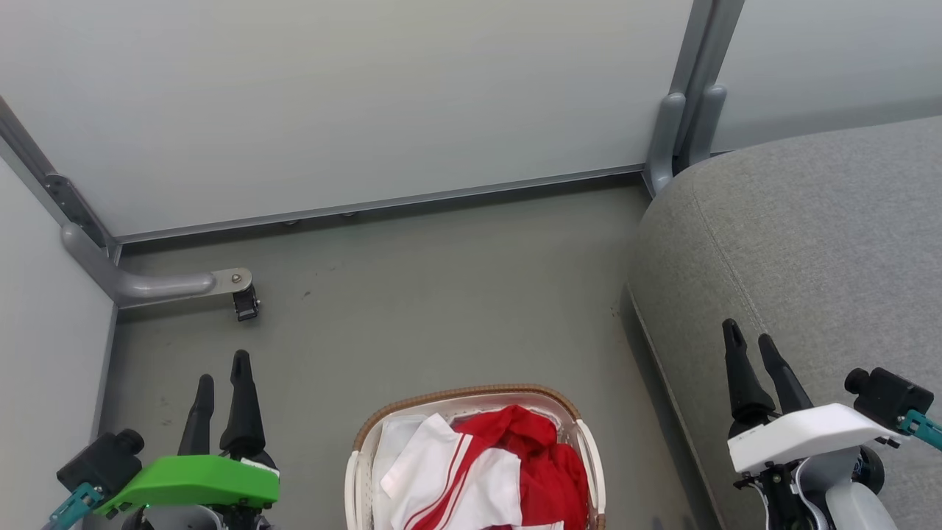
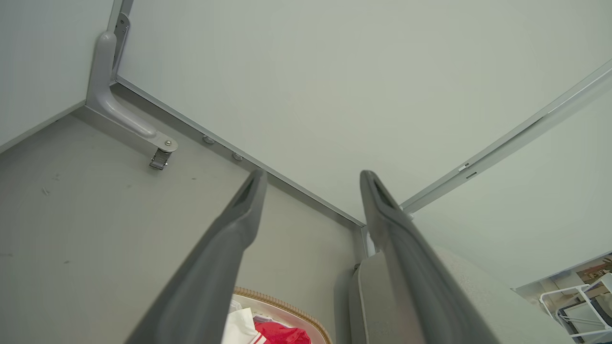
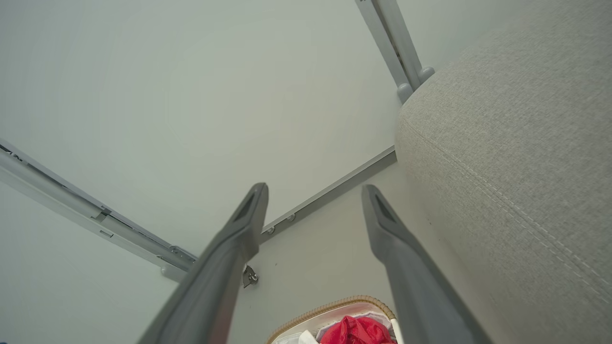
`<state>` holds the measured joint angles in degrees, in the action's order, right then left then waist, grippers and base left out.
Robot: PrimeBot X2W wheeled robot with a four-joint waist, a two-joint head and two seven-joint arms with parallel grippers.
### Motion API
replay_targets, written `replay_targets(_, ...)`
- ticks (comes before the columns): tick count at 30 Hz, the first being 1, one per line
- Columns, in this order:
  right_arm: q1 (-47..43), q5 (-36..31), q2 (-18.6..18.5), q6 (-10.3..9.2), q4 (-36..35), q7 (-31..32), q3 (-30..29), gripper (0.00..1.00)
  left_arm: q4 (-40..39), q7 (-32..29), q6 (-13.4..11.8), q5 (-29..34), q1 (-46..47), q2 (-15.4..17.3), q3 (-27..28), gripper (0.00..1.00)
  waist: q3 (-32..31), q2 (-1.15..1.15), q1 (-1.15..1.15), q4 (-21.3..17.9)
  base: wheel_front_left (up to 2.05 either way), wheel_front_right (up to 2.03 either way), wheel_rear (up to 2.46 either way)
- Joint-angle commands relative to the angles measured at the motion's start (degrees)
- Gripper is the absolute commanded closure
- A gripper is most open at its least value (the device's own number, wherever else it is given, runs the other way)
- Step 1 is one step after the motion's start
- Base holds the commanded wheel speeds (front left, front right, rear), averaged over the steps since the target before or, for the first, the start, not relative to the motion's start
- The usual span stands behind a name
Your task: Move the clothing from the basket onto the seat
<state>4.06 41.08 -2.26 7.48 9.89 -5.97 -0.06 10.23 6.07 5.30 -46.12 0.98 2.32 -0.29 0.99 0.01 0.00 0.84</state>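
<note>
Head view, bottom centre: the clothing (image 1: 508, 456) lies heaped, red and white, inside the basket (image 1: 471, 394) on the floor (image 1: 412, 294). The seat (image 1: 809, 243) takes up the right side. The left gripper (image 1: 222, 366) at lower left and the right gripper (image 1: 748, 331) at lower right both have their fingers spread apart, clear of the fabric.

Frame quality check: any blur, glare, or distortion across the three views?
Head view: sharp, flat even light, no glare, soft shadow on the floor along the seat. Left wrist view: left gripper fingers swell and soften toward the bottom edge. Right wrist view: right gripper likewise; seat weave crisp.
</note>
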Motion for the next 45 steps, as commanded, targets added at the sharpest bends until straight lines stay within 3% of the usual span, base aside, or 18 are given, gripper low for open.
replay_targets(1, -0.26, -1.82, -0.40, 0.01, -0.25, -0.63, 0.31, 0.00, -0.41, 0.56, -0.22, 1.98, -0.14, 0.43, -0.29, 0.00, 0.01, -0.01, 0.00, 0.00, 0.00, 0.00, 0.00)
replay_targets(12, -0.53, -9.13, -0.48, 0.01, 1.26, -2.40, 1.73, 0.00, 0.18, 2.37, -0.83, 10.21, -0.97, 0.49, -1.64, 0.00, 0.03, -0.01, 0.00, 0.09, 0.00, 0.00, 0.00)
replay_targets(45, -1.98, -26.58, -0.66, 0.02, 1.62, -6.77, 5.49, 0.00, 3.25, 6.67, -0.84, 25.80, -3.11, 0.67, -4.09, 0.00, -0.26, -0.01, 0.00, 0.50, 0.00, 0.00, 0.00)
